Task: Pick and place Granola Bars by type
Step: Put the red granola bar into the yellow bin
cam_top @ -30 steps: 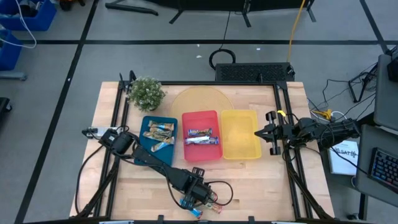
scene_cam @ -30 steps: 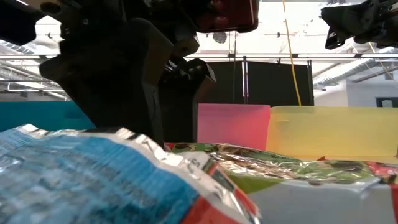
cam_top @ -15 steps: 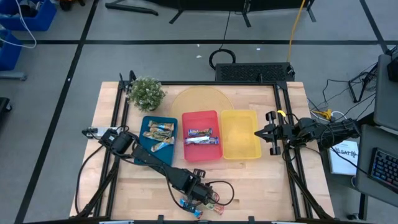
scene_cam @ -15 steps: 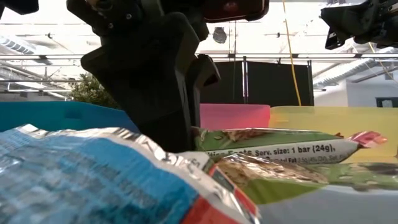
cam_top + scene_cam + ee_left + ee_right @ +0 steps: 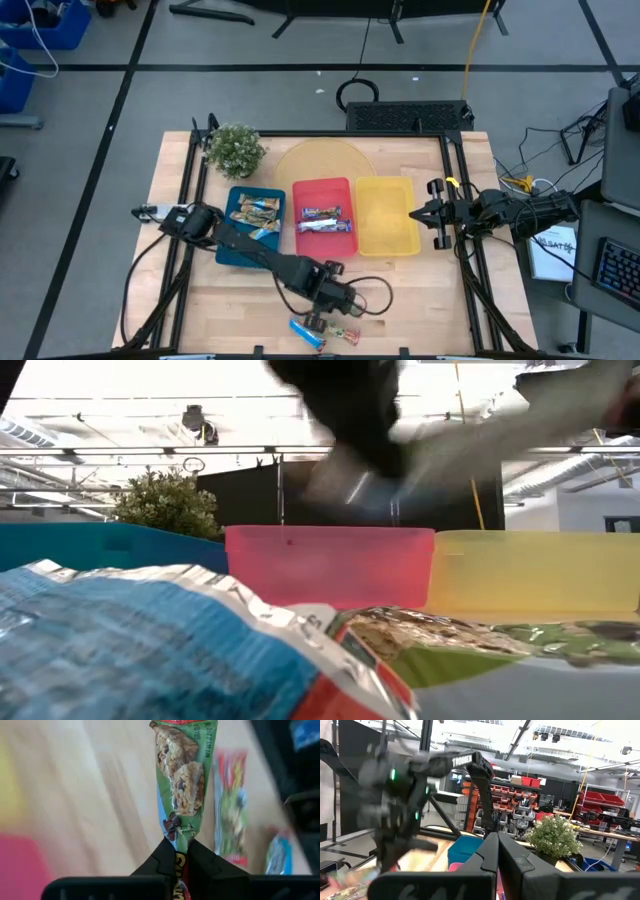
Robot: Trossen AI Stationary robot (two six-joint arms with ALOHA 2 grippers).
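Note:
My left gripper (image 5: pixel 176 851) is shut on a green-wrapped granola bar (image 5: pixel 185 770) and hangs above the table's near middle (image 5: pixel 335 300); the low view shows both blurred, high over the table. On the wood near the front edge lie a blue bar (image 5: pixel 303 329) and a green-and-red bar (image 5: pixel 343 336), also seen close in the low view (image 5: pixel 130 650) (image 5: pixel 480 650). The blue tray (image 5: pixel 236 245) and the red tray (image 5: pixel 322 252) hold bars. My right gripper (image 5: pixel 437 215) waits shut beside the yellow tray (image 5: pixel 387 228). My left gripper pinches one end of the green bar's wrapper (image 5: pixel 177 839) between its two fingertips. The fingers come from above and lie along the bar, whose length runs on past the fingertips. The bar is lifted clear of the table.
A potted plant (image 5: pixel 235 148) stands at the far left and a round pale board (image 5: pixel 325 160) lies behind the trays. A black cable (image 5: pixel 372 297) loops by the left gripper. Bare wood lies between the trays and the front edge.
My left gripper has shut on the green bar among the bars at the front edge. It has then risen with it and gone a little toward the right and the trays. The bar has come off the table; the blue and green-and-red bars stay where they were.

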